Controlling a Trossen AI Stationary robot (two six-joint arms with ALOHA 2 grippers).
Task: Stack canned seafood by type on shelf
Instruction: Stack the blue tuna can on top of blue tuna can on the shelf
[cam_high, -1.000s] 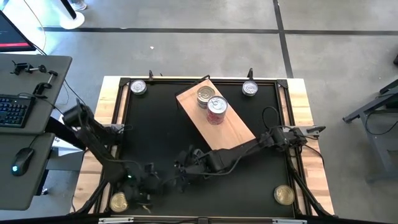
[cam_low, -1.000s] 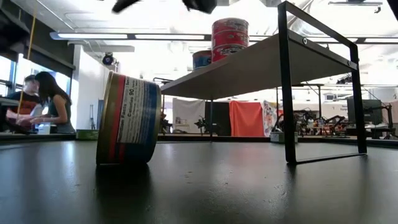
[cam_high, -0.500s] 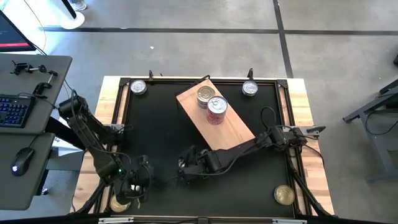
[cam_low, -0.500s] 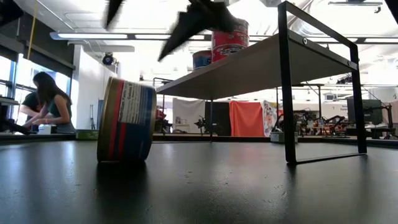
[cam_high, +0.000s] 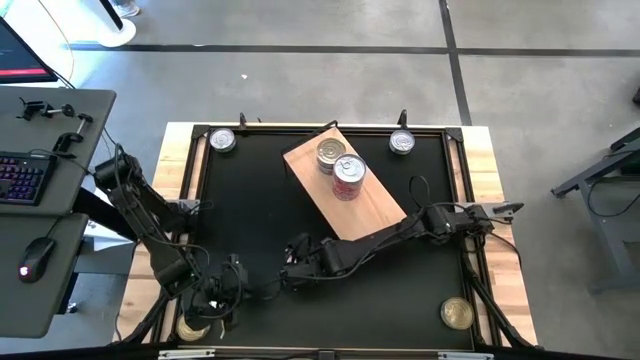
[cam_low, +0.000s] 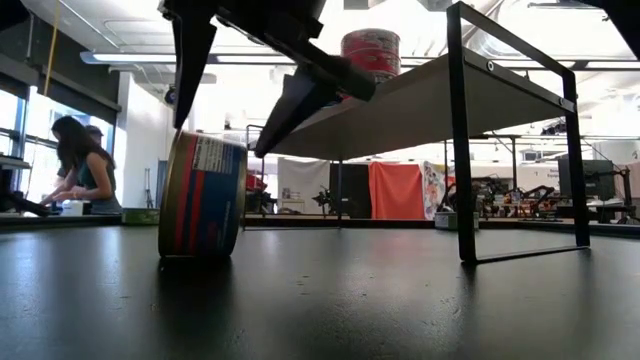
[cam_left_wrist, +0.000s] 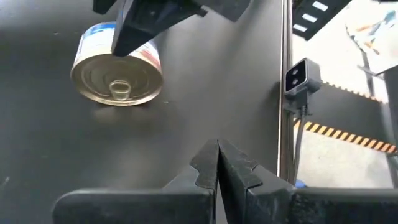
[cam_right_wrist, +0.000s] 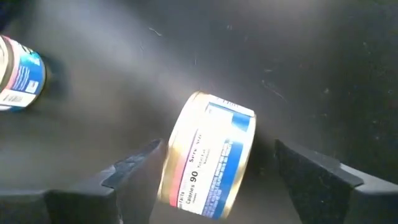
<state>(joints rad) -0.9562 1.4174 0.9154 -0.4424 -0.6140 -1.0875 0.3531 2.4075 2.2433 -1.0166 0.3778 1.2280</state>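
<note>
One can of seafood, with a blue, red and white label, stands on its edge on the black table. My right gripper is open above it, one finger on each side of the can, touching nothing. In the left wrist view the same can shows its gold lid. My left gripper is shut and empty, near the table's front left. The wooden shelf carries a silver can and a red-labelled stack.
Single cans lie at the far left, far right, near right and near left corners. The shelf stands on black metal legs. People sit in the room beyond the table.
My right gripper has come down from above until its fingers flank the can standing on edge, and its wrist has rolled. My left gripper has drawn back a little toward the table's left edge and risen. The can has turned slightly but stays on its edge.
</note>
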